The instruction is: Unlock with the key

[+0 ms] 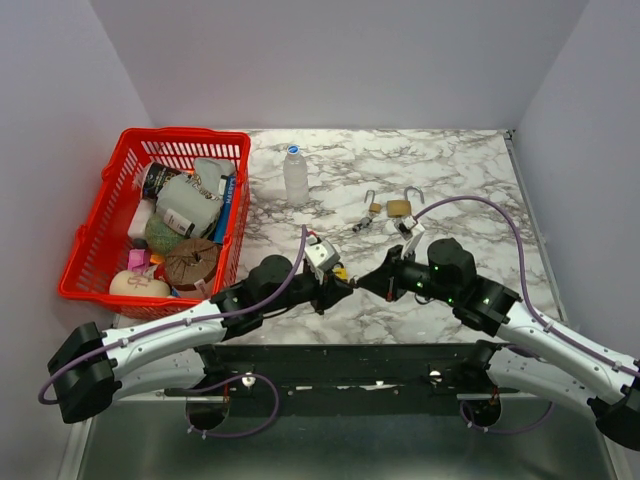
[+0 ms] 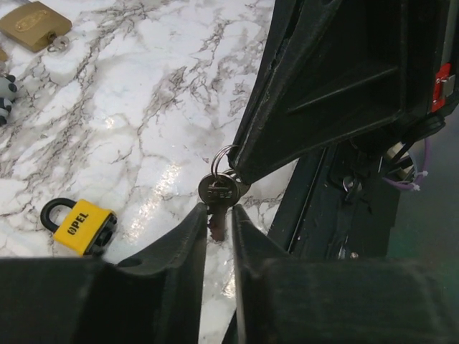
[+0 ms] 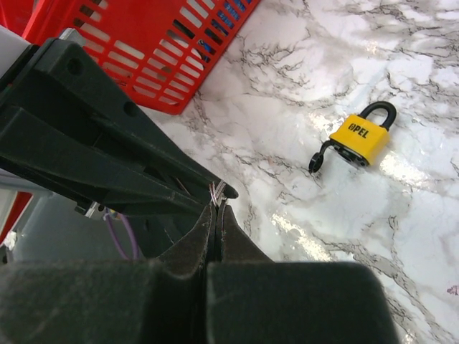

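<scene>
**Key Hung Between Two Grippers**

We saw the right gripper [image 3: 218, 208] clenched on the key ring [image 2: 217, 159], with the key [image 2: 217, 190] dangling above the near part of the marble table [image 1: 450, 170]. The left gripper [image 2: 218, 212] flanked the key's blade; we could not tell whether it gripped. Just beyond lay a yellow OPEL padlock [image 2: 79, 226], and farther off a brass padlock [image 1: 398, 208].

I see a red basket [image 1: 95, 225] at the left edge of my marbled surface [image 1: 470, 180], filled with many mixed items. Near its far right corner, a small clear bottle [image 1: 296, 176] stands upright.
</scene>
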Motion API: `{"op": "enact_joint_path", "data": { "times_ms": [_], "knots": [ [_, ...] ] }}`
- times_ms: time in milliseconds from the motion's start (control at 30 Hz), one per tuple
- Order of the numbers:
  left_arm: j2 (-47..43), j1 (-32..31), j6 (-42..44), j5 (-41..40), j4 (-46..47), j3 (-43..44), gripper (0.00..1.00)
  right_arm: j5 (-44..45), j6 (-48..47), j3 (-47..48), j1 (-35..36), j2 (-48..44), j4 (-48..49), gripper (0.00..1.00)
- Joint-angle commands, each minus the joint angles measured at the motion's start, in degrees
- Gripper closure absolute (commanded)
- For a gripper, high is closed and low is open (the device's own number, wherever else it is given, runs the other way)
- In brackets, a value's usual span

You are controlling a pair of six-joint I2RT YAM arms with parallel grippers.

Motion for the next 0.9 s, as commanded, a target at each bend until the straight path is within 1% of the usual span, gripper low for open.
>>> {"op": "enact_joint_path", "data": {
  "times_ms": [0, 100, 133, 167, 267, 300, 367, 400, 433, 500, 533, 567, 633, 667, 733, 767, 867],
  "knots": [
    [-1.49, -1.19, -0.21, -0.22, -3.77, 2.19, 0.81, -0.95, 0.32, 0.91, -0.61, -0.53, -1.26, 0.99],
    [-1.40, -1.90, -0.39, -0.22, -5.27, 3.16, 0.90, -1.13, 0.32, 0.73, -0.79, -0.09, -1.26, 0.99],
    [-1.40, -2.16, -0.30, -0.13, -6.32, 3.51, 0.97, -1.30, 0.23, 0.82, -0.79, 0.08, -1.18, 0.99],
    [-1.40, -2.25, -0.47, -0.13, -6.67, 3.86, 1.00, -1.48, 0.14, 0.82, -0.79, 0.17, -1.18, 0.99],
    [-1.23, -2.43, -2.13, 0.31, -8.43, 4.91, 1.00, -1.74, -1.87, 0.82, -0.88, 0.17, -1.35, 0.99],
    [-0.96, -2.43, -2.58, 2.40, -10.00, 5.27, 1.00, -1.83, -4.14, 0.91, -0.88, 0.00, -1.61, 0.99],
    [-0.17, -2.43, -3.90, 4.95, -12.29, 6.75, 1.00, -2.18, -6.88, 1.43, -0.79, -0.79, -3.10, 0.89],
    [0.18, -2.34, -4.77, 6.62, -14.48, 7.11, 1.00, -2.62, -10.72, 1.69, -0.79, -1.14, -3.81, 0.83],
    [0.79, -2.34, -4.96, 10.64, -15.98, 7.64, 1.00, -2.97, -12.67, 2.31, -0.79, -1.49, -4.77, 0.72],
    [1.58, -2.34, -5.83, 14.53, -19.57, 9.13, 1.00, -4.11, -17.84, 2.49, -0.79, -2.37, -6.88, 0.61],
    [2.37, -2.34, -6.18, 18.90, -20.56, 9.66, 1.00, -4.99, -19.62, 2.49, -0.70, -2.55, -7.41, 0.54],
    [2.73, -2.25, -6.54, 20.94, -21.26, 10.45, 1.00, -7.17, -21.12, 2.58, -0.53, -2.55, -8.11, 0.52],
    [3.95, -2.34, -6.89, 24.81, -23.63, 11.33, 1.00, -8.16, -24.81, 2.58, 0.87, -2.73, -8.47, 0.48],
    [4.48, -2.25, -6.89, 27.88, -24.69, 12.12, 1.00, -7.81, -25.78, 2.05, 1.58, -2.90, -8.21, 0.47],
    [5.80, -2.08, -6.80, 30.01, -27.24, 12.91, 1.00, -7.37, -28.33, 1.70, 4.12, -2.99, -7.60, 0.46],
    [6.24, -1.99, -7.15, 32.71, -27.85, 13.26, 1.00, -7.28, -29.03, 1.44, 5.00, -2.99, -6.90, 0.46],
    [8.00, -0.85, -8.81, 37.56, -28.56, 13.18, 1.00, -7.63, -30.71, 0.12, 7.38, -3.69, -4.44, 0.46]
  ]
}}
